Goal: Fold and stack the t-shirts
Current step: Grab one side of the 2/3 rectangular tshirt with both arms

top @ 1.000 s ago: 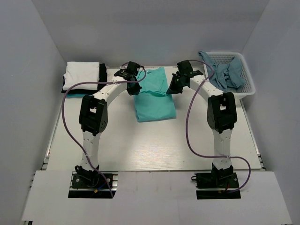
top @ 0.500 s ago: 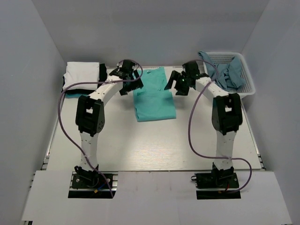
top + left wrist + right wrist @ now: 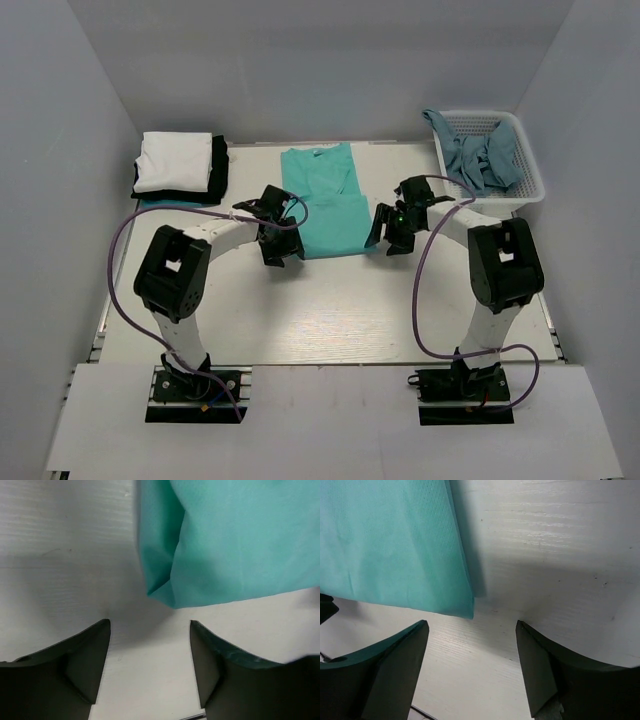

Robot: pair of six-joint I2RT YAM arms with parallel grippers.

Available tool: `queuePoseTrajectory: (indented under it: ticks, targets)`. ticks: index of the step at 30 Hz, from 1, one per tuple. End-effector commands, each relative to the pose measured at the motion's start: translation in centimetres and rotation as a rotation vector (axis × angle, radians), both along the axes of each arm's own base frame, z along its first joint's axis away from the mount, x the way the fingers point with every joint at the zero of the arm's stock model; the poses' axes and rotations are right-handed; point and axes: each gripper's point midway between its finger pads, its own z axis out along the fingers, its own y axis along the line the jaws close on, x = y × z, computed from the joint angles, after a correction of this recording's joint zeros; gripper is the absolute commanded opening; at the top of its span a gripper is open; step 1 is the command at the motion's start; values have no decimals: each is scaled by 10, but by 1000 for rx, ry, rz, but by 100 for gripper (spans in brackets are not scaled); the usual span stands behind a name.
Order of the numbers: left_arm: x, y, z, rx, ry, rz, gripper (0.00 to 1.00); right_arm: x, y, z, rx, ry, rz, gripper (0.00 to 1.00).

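Note:
A turquoise-green t-shirt [image 3: 322,200] lies flat mid-table, folded into a long strip with its collar at the far end. My left gripper [image 3: 280,248] hovers open just off the shirt's near-left corner. In the left wrist view that corner [image 3: 165,592] sits ahead of the empty gripper [image 3: 150,645]. My right gripper [image 3: 385,238] is open beside the near-right corner; the right wrist view shows the t-shirt [image 3: 390,545] ahead-left of the gripper [image 3: 472,650], nothing between the fingers. Folded t-shirts, white over black over teal, form a stack [image 3: 175,162] at the far left.
A white lattice basket [image 3: 530,190] at the far right holds crumpled blue-grey cloth [image 3: 482,155]. Grey walls close in the table [image 3: 330,310] on three sides. Purple cables loop beside both arms.
Both grippers were shut at the shirt's upper sides; they opened, let the cloth go, and drew back toward me to the shirt's near corners. The shirt lies about as wide as before.

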Motion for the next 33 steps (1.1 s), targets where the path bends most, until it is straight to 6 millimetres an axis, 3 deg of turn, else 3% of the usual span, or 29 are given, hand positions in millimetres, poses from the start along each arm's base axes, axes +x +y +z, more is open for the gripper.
queuePoseTrajectory:
  ticks: [1,4,9,10,12,13,16,18,21,22,24,26,27,29,31,33]
  targets:
    - [16,-14,15,-64,-90,-1,67,2,7,3,36,-27,31,76]
    - [17,-10,7,-24,-69,10,47,3,10,-3,51,-21,25,71]
    - [13,-8,-9,-8,-36,9,35,2,12,-13,53,-9,14,61]
    - [12,-9,-15,-13,-23,5,32,8,16,-12,66,-37,17,51]
    - [9,-8,-26,1,3,5,26,10,17,-16,69,-29,15,42]
    - [8,-9,-29,-3,15,2,22,9,19,-18,74,-26,19,28]
    - [11,-11,-30,-6,8,2,3,8,24,-22,89,-37,31,22]
    - [14,-10,-32,3,7,5,0,10,22,-26,79,-29,32,1]
    - [18,-7,-27,19,-20,16,0,6,22,-20,84,-32,49,0]
    - [11,1,-29,47,-15,25,0,3,24,-13,92,-40,61,0]
    - [8,-1,-5,14,-88,7,0,-8,21,-5,91,-29,82,0]
    - [-6,5,2,-6,-107,4,0,-17,21,15,98,-57,100,0]
    - [-9,2,23,-41,-164,-18,0,-36,18,7,91,-15,111,0]
    - [-30,1,28,-71,-148,-56,0,-48,15,21,95,-42,122,0]
    - [-51,-5,38,-131,-133,-98,0,-72,9,18,72,16,134,0]
    - [-73,-14,40,-189,-93,-127,0,-89,5,27,75,11,146,0]
